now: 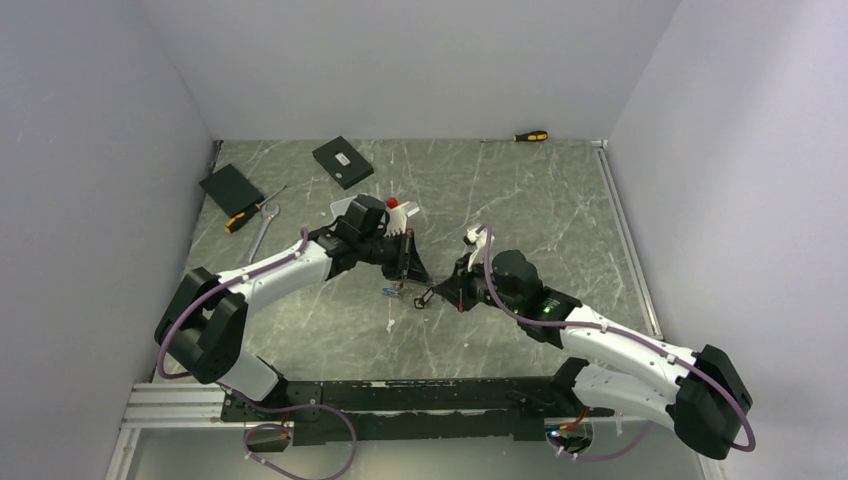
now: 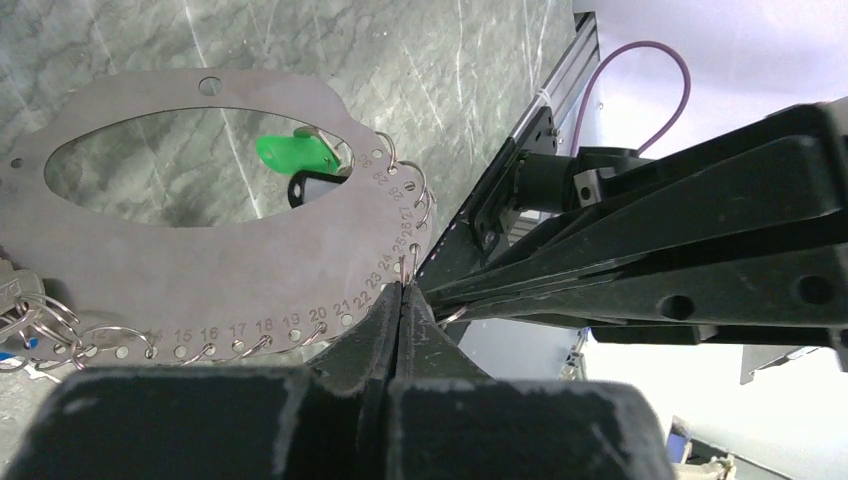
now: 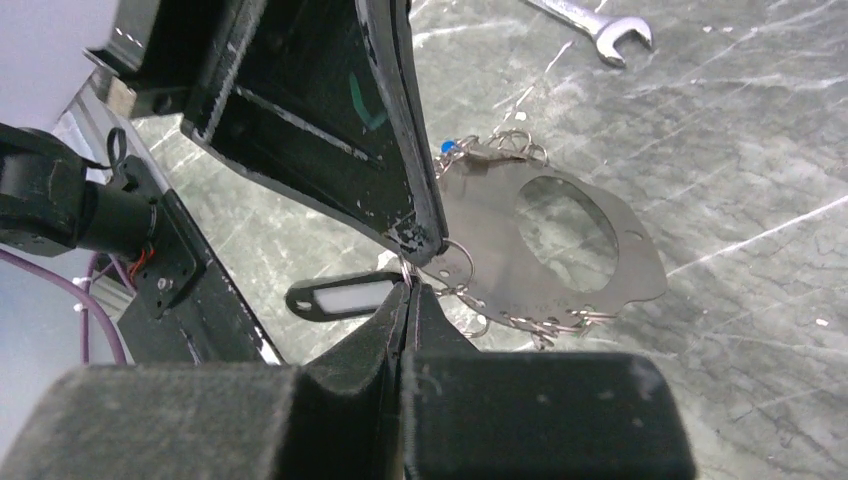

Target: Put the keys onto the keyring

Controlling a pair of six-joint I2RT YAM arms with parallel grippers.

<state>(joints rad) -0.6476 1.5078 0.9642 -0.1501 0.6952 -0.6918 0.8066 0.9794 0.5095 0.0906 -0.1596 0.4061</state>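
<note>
keyring (image 3: pixel 630 265) centre, wrench (image 1: pixel 262 238) behind, left

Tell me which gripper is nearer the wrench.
Left. In the top view, the left gripper is right of the wrench; the right gripper lies farther right, beyond it.

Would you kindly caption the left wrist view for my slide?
Left gripper pinches the keyring, right gripper shut alongside, green tag behind.

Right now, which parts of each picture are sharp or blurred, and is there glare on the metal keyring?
Left wrist: the keyring is sharp, numbers readable, no strong glare; the left gripper blurs towards the lens; lower right is washed out white. Right wrist: the wrench is sharp, the right gripper soft near the lens. Top external: even light, soft shadows.
</note>
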